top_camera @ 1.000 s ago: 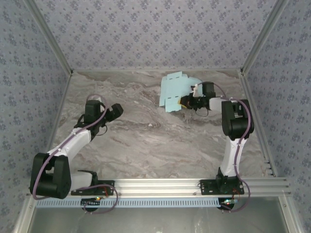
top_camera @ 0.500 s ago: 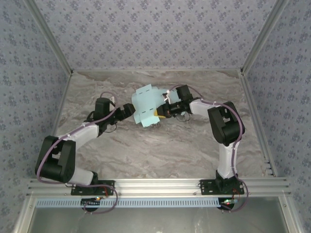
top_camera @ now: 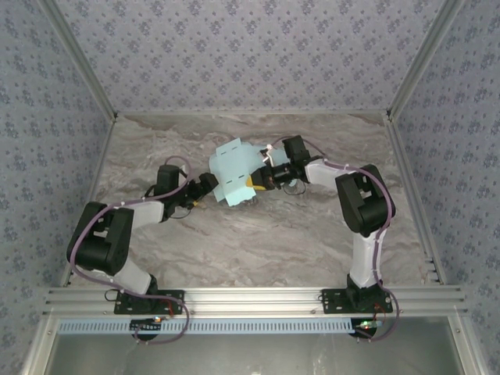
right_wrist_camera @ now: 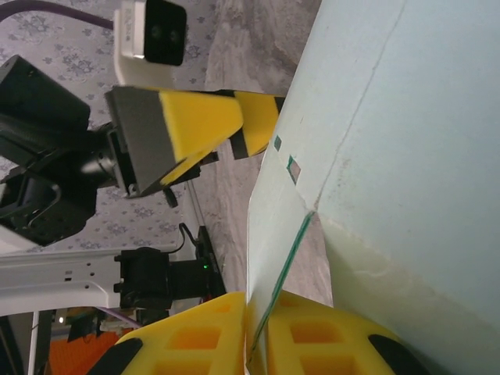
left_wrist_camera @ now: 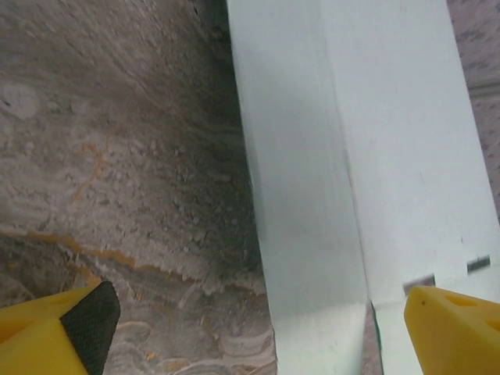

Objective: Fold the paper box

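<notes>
While the right gripper (top_camera: pixel 256 181) pinches the paper box (top_camera: pixel 233 168) along its right-hand edge, the pale blue card stands raised off the table (top_camera: pixel 258 242) in the far half, about midway between the left and right edges. It is a flat die-cut blank, not closed into a box, and it tilts so that its broad face leans up toward the far edge. Whether its lowest flap touches the table I cannot tell.

Seen from the right wrist, the two yellow fingers (right_wrist_camera: pixel 312 336) of the right gripper are pressed together with only the thin edge of the card between them, so the jaws are almost closed and have hold of the blank. A crease runs up the card from that grip, and two small slots (right_wrist_camera: pixel 286 155) are cut beside it.

From the left side, the left gripper (top_camera: pixel 209 186) comes in low at the card's lower left corner. In the left wrist view its yellow fingers (left_wrist_camera: pixel 47 336) stand far apart, one out over bare marble-patterned table and the other in front of the card's face, so the jaws are wide open and grip nothing. The card's long straight edge runs up between them, with a fold line just to its right.
</notes>
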Controlling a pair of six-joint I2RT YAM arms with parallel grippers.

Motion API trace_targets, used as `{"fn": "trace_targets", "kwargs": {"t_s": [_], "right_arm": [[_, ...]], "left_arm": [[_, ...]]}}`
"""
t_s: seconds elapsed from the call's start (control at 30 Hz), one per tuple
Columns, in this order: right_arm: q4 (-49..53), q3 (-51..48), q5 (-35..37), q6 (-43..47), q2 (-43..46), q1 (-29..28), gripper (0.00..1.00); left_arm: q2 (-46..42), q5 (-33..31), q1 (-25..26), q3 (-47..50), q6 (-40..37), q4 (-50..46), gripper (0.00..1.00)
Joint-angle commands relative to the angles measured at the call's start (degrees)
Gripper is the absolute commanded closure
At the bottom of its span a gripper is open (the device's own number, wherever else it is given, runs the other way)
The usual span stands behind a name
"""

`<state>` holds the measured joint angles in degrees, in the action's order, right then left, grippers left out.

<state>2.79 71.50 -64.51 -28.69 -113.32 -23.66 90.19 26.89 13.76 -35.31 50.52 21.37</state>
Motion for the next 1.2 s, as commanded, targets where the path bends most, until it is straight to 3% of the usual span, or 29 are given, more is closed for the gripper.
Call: {"fn": "trace_targets", "kwargs": {"t_s": [0.0,0.47,0.6,0.87,1.0,1.17], "right_arm": [[-0.22,2.13,-2.43,-1.56,3.57,-0.95,0.85],[-12.63,0.81,2.29,-14.49,7.87,-3.29,0.86],[-13.32,0.85,3.06,-15.46,7.56,-4.33,0.86],[-12.99,0.24,4.89,-16.07,7.74,-5.60,0.83],[-13.11,-0.31,6.64,-16.35,8.19,-5.87,0.83],[-13.55,-0.97,8.47,-16.76,8.71,-6.30,0.80]], "left_arm": [[1.50,2.03,-0.84,-3.80,4.33,5.49,0.07],[8.63,-0.63,-0.32,-5.29,26.86,23.29,0.13],[7.47,-3.37,-0.22,-4.98,29.25,25.92,0.26],[1.66,-6.89,-0.21,-5.70,25.99,16.78,0.65],[-0.60,-7.56,-0.14,-5.86,25.11,13.55,0.72],[-1.99,-7.20,-0.19,-5.86,25.18,12.80,0.87]]}}
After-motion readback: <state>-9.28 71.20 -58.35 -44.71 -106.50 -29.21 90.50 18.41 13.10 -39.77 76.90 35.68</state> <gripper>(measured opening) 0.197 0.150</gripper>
